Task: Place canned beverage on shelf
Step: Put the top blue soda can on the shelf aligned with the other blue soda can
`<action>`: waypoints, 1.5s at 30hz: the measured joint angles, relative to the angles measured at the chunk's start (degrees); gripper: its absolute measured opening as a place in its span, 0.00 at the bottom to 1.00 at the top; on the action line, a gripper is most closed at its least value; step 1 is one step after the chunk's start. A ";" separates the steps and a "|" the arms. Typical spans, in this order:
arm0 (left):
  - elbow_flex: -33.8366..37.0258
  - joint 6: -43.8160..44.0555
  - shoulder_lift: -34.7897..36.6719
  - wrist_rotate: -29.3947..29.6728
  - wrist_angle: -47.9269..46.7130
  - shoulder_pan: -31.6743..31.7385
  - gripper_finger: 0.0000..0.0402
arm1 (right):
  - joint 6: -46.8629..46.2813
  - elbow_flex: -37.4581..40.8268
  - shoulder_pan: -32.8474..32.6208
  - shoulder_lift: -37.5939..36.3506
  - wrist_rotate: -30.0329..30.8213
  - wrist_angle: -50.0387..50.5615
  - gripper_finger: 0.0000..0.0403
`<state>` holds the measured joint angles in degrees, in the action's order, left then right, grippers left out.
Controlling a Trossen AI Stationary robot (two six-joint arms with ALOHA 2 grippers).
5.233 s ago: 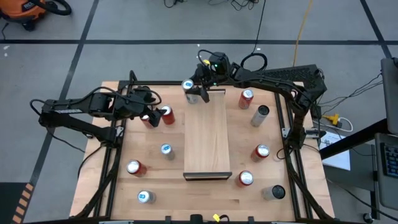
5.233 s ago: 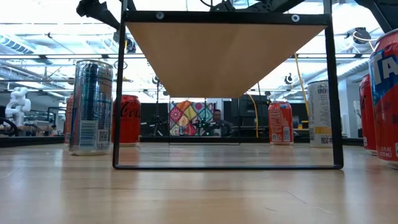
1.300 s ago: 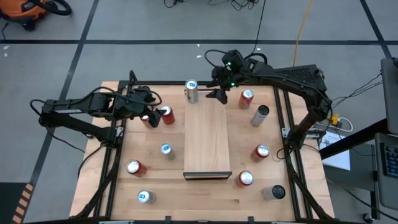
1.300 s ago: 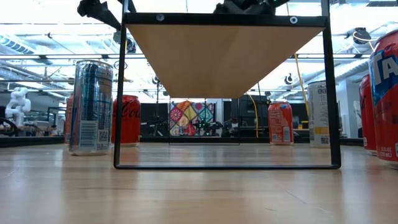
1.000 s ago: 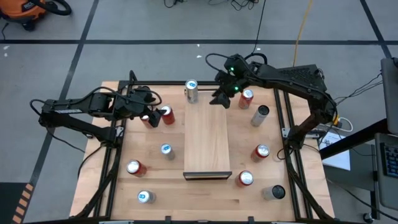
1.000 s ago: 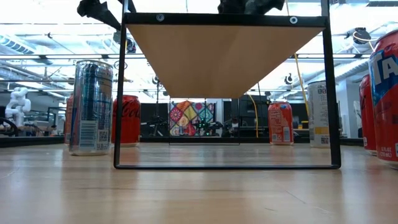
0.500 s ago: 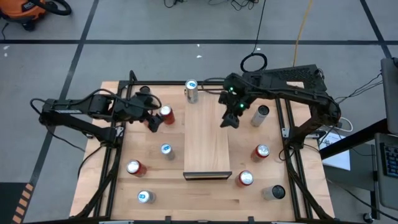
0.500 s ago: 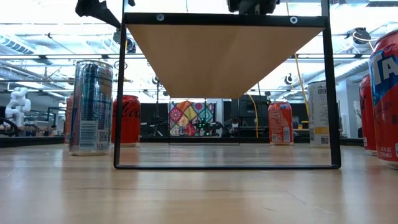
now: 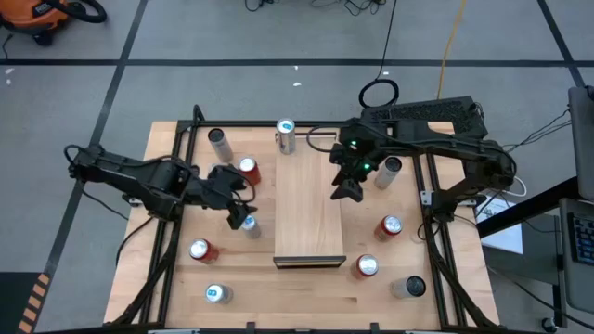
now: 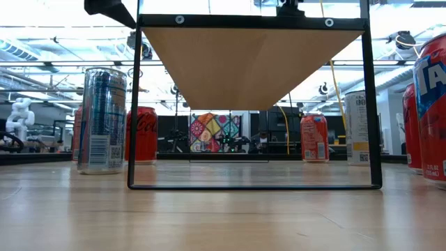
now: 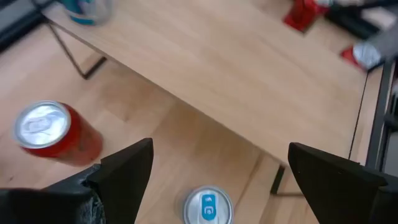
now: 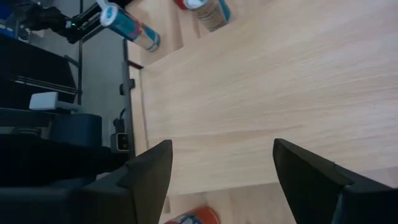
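We look under the pale wood shelf panel (image 10: pixel 252 63), carried on a thin black metal frame (image 10: pixel 132 104) standing on the light wooden surface (image 10: pixel 223 216). At left stand 1 tall silver-blue can (image 10: pixel 102 120) and 1 red cola can (image 10: pixel 144 134) behind it; at right, 1 small red can (image 10: pixel 314 138), 1 white can (image 10: pixel 356 127) and 1 large red can (image 10: pixel 431 111) at the edge.
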<state>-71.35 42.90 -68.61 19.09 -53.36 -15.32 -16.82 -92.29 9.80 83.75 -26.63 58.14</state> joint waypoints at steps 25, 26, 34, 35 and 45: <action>-0.07 27.89 -5.93 -11.76 -7.64 -0.93 0.93 | 8.52 0.02 -1.59 -15.44 7.16 3.71 0.63; -0.07 29.16 -5.96 -11.64 -9.09 -0.90 0.93 | 8.54 0.02 -1.64 -15.53 7.20 4.03 0.63; -0.07 35.07 -6.41 -11.48 -16.33 -0.37 0.93 | 7.53 0.02 -1.68 -15.25 7.56 3.84 0.63; -0.07 35.20 -6.55 -11.39 -16.33 -0.37 0.93 | 7.30 0.02 -1.67 -15.15 8.46 3.88 0.63; -0.09 36.29 -7.20 -10.53 -14.07 -0.41 0.93 | 0.69 0.02 -1.68 -14.17 11.60 3.74 0.63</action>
<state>-71.44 79.19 -75.82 8.57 -67.43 -15.73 -16.13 -92.27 8.12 69.58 -15.03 61.87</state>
